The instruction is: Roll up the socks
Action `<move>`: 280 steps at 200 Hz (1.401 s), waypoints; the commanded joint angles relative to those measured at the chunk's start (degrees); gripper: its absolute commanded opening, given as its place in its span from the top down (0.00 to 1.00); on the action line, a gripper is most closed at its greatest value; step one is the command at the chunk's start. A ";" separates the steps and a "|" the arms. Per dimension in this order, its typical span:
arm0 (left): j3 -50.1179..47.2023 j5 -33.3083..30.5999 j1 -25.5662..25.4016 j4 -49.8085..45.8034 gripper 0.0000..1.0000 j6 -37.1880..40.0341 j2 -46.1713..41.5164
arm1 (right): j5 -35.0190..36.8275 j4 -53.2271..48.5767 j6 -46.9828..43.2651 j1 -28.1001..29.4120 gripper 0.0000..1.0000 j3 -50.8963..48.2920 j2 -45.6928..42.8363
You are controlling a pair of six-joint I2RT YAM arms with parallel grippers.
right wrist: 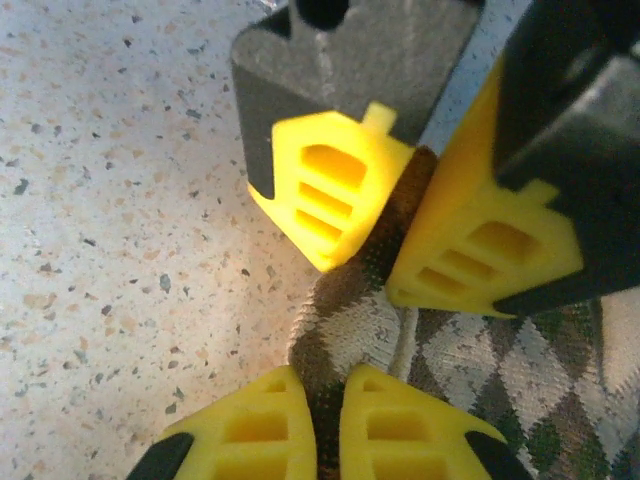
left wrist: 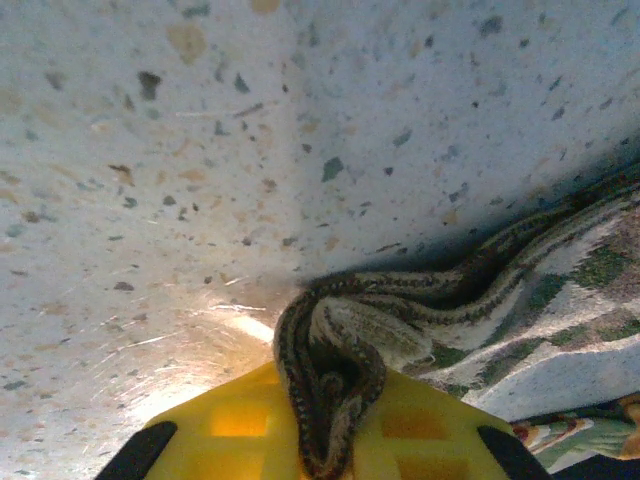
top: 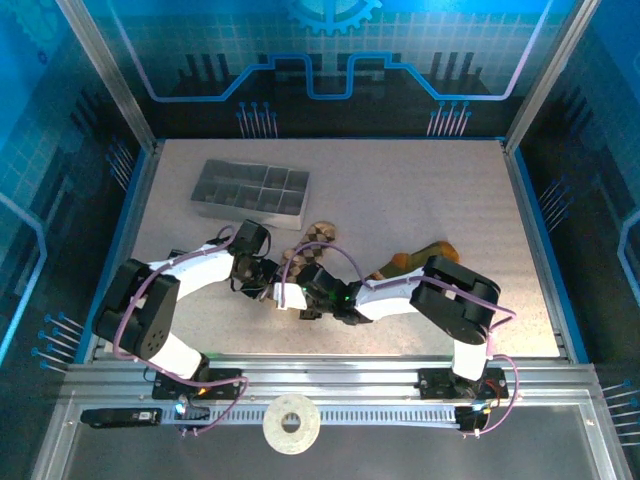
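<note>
1. The left gripper (right wrist: 400, 228) is clenched. Its yellow fingers (right wrist: 330, 195) pinch the dark cuff edge of the beige-and-brown diamond-checkered fabric sock (right wrist: 490, 385). From the left wrist, a bunched fold of that sock hangs between the two fingers.
2. The right gripper (right wrist: 328, 432) is clamped as well. Its yellow pads (right wrist: 255, 432) almost meet, with a thin ridge of the same sock squeezed between them, just beside the left gripper's fingers.
3. That sock lies on the pale speckled table (top: 420, 190), near the grey compartmented tray (top: 240, 211). It sits off the tray's near corner on the right arm's side, towards the arm bases.
4. The olive green fabric sock with a mustard-orange toe (top: 415, 258) lies well apart from the tray, further towards the right arm and partly under it.
5. Beyond the tray, the back wall (top: 330, 40) carries a printed blue gear and circuit-line pattern.
</note>
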 commanded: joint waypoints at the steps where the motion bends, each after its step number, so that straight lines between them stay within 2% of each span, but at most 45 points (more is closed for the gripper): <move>1: -0.32 -1.84 0.59 -4.89 0.76 -0.08 -3.08 | -4.41 -5.83 4.18 -1.20 0.99 2.33 2.09; 28: -0.86 -0.60 3.50 -5.64 0.56 -0.76 -7.93 | -11.21 -9.14 9.01 -3.59 1.00 2.94 2.41; 51: -2.30 1.25 6.58 -5.42 0.48 -1.04 -10.89 | -19.02 -12.29 13.40 -6.50 1.00 4.47 3.65; 85: -3.99 2.84 8.34 -2.90 0.46 -0.78 -13.79 | -28.72 -16.81 18.98 -10.04 1.00 8.20 6.13; 140: -6.62 5.00 6.18 4.62 0.50 -1.76 -13.26 | -44.60 -22.79 31.71 -17.68 1.00 14.94 13.80; 184: -7.24 4.11 3.10 11.49 0.52 -2.37 -7.86 | -51.32 -28.43 36.79 -20.19 1.00 19.99 18.86; 215: -6.60 2.53 2.32 14.19 0.60 -0.73 -3.32 | -53.94 -28.76 40.80 -21.76 1.00 20.94 21.05; 239: -6.66 1.21 2.15 11.85 0.76 0.67 -1.03 | -54.12 -29.75 41.24 -22.30 1.00 21.48 21.61; 255: -6.45 0.63 1.90 8.24 0.92 1.22 -0.38 | -53.06 -29.46 39.93 -22.08 1.00 20.72 19.90; 269: -5.69 0.42 1.53 3.86 1.00 2.21 -0.30 | -50.79 -27.48 37.84 -21.59 0.87 18.60 16.13; 280: -4.71 -0.79 1.15 -1.17 1.00 2.65 -0.82 | -48.60 -24.88 35.96 -20.95 0.74 15.99 12.09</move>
